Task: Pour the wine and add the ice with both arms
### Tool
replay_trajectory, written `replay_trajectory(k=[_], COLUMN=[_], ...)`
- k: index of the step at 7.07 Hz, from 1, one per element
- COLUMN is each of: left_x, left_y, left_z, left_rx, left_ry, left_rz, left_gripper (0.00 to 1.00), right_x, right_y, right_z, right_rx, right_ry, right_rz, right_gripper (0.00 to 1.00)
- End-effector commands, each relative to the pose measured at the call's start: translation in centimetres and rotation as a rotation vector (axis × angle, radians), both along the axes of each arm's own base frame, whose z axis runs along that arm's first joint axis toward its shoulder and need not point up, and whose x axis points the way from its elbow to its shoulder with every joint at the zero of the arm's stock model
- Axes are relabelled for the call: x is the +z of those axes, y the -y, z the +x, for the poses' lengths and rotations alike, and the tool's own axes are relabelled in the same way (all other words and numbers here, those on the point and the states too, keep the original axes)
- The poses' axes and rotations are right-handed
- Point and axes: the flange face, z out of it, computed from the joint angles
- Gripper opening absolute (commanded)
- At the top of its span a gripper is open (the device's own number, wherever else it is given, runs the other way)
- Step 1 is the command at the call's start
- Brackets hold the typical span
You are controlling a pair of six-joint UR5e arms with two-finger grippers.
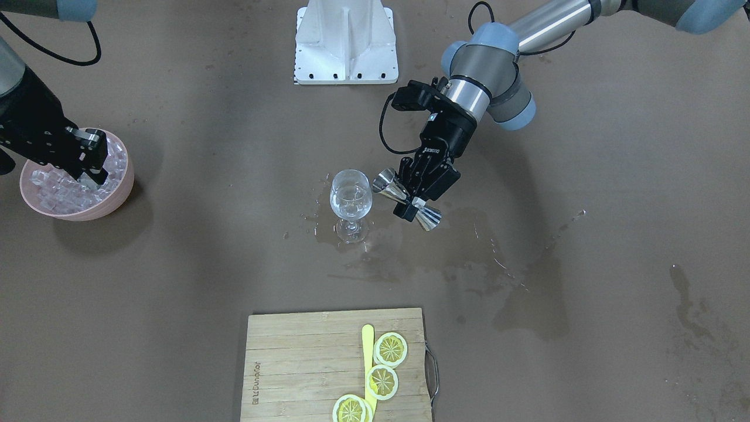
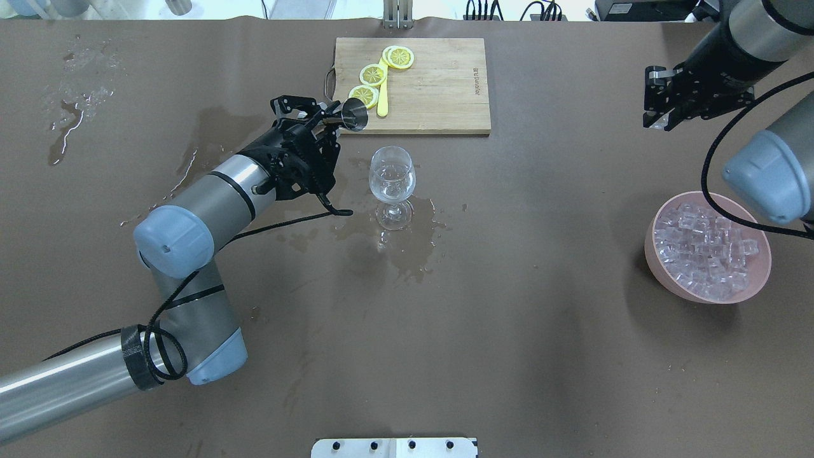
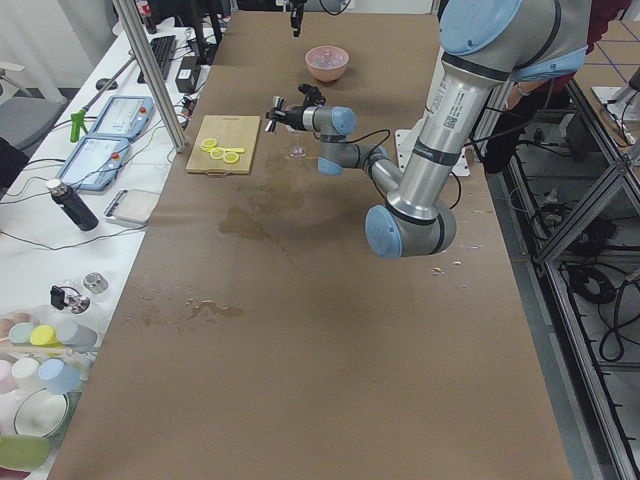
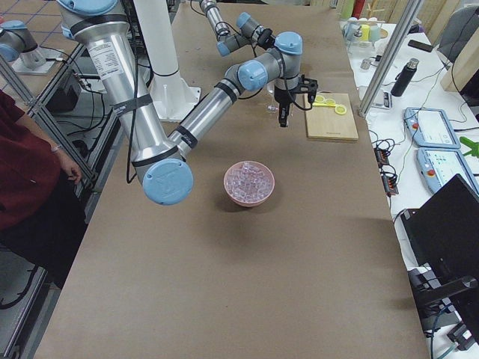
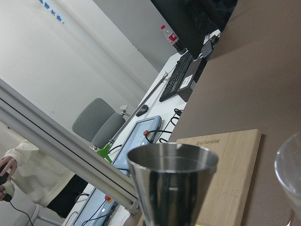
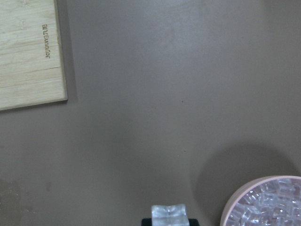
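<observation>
A wine glass (image 1: 350, 202) stands mid-table with a little clear wine in its bowl; it also shows in the overhead view (image 2: 392, 178). My left gripper (image 1: 410, 202) is shut on the waist of a steel jigger (image 1: 388, 183), tilted on its side close beside the glass rim (image 5: 289, 174). The jigger's mouth (image 5: 171, 162) shows in the lower middle of the left wrist view. My right gripper (image 2: 658, 122) is raised off the table near a pink bowl (image 2: 661, 254) full of ice (image 2: 706, 245). It is shut on one ice cube (image 6: 169, 214).
A bamboo cutting board (image 1: 304, 363) with lemon slices (image 1: 390, 349) and a yellow stick (image 1: 368, 357) lies across the table from me. Dark wet stains (image 1: 527, 293) spread around the glass and to my left. The white base (image 1: 345, 44) is at my edge.
</observation>
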Motion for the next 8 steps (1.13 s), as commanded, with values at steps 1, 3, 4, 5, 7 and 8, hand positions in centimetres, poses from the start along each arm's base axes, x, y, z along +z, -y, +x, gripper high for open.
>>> replay_trajectory(k=[1,3,4,5,7,8], left_x=[0.0,-0.2,-0.9,-1.2,-1.8,-2.0], left_y=[-0.2,-1.9,-2.8,-3.5,-3.6,-3.5], left_z=[0.2,1.9,2.9,3.5,3.7,3.6], left_rx=[-0.035,-0.041,-0.044,-0.056,-0.065,-0.081], left_ry=[0.091,0.136,0.145,0.167,0.240,0.275], left_rz=[0.058,0.075,0.080,0.094,0.140,0.158], left_gripper=[0.00,0.00,0.00,0.00,0.00,0.00], right_x=[-2.2,-4.2,-5.8,-6.6,-8.4,-9.2], right_y=[0.3,-1.3,-2.1,-2.2,-2.5,-2.5], right_z=[-1.7,-3.4,-4.5,-5.1,-6.3,-6.9], right_rx=[0.023,0.017,0.023,0.027,0.044,0.037], right_ry=[0.019,0.047,0.068,0.069,0.076,0.082], right_rz=[-0.018,-0.017,-0.023,-0.014,-0.003,0.003], right_gripper=[0.01,0.01,0.01,0.01,0.01,0.01])
